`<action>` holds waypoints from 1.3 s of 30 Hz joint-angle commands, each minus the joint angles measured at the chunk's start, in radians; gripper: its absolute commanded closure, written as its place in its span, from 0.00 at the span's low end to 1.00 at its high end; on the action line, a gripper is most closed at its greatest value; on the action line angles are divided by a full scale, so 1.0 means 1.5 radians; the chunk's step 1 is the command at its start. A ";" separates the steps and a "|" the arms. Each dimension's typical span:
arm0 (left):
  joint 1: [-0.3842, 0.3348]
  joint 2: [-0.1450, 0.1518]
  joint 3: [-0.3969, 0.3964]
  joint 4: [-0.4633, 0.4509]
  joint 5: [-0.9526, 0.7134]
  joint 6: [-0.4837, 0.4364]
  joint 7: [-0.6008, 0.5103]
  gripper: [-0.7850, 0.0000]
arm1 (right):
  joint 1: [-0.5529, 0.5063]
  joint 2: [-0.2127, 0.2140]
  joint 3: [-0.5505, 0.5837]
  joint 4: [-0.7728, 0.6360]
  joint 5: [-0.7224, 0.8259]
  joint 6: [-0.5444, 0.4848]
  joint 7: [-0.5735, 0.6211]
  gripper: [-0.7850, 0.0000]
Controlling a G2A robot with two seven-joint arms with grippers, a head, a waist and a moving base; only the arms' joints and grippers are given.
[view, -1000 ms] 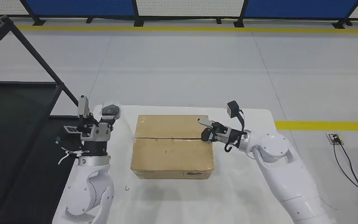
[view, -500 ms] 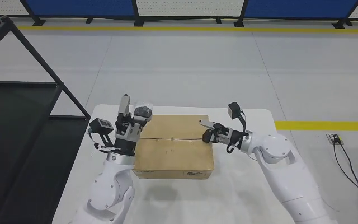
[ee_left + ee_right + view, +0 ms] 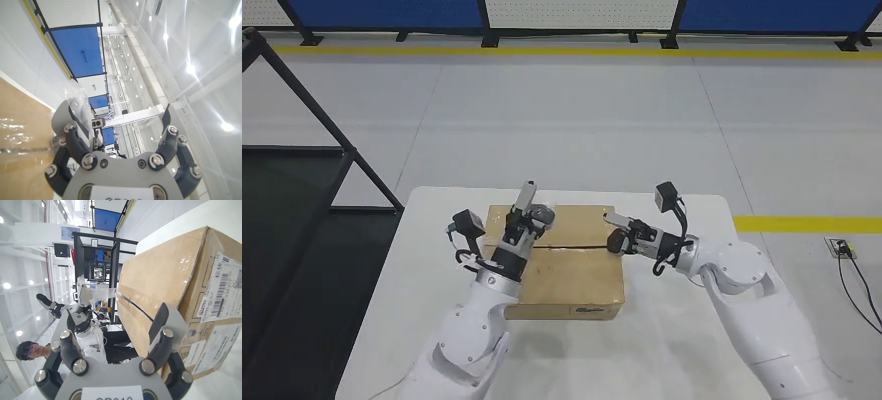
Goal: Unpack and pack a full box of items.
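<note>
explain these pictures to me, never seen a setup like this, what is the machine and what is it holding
It is a robot with two arms, each ending in a two-fingered hand. The top picture looks down from a camera above the arms. The other two come from a camera on each wrist. A cardboard box sits on a white table. The left hand is open above the box's top seam, with a strip of clear tape stuck to one finger and stretching to the seam. The right hand is open at the box's opposite end, holding nothing.
</note>
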State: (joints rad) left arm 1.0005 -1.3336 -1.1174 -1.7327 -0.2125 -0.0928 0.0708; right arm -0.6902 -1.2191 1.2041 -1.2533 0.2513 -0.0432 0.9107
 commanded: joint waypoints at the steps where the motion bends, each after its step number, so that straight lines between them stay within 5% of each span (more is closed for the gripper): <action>1: -0.004 -0.003 0.013 0.009 0.015 -0.003 -0.001 0.00 | -0.001 0.000 0.000 0.002 0.001 -0.001 0.001 0.00; 32: -0.025 -0.038 0.071 0.065 0.088 0.002 -0.021 0.00 | -0.039 0.014 0.040 -0.025 0.023 -0.043 -0.019 0.00; 39: -0.005 -0.034 -0.014 -0.026 0.040 -0.001 -0.013 0.00 | -0.051 0.018 0.039 -0.043 0.002 -0.086 -0.005 0.00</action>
State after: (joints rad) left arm 0.9841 -1.3868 -1.1088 -1.7435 -0.1363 -0.0944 0.0531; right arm -0.7643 -1.1926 1.2625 -1.3137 0.2591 -0.1660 0.8993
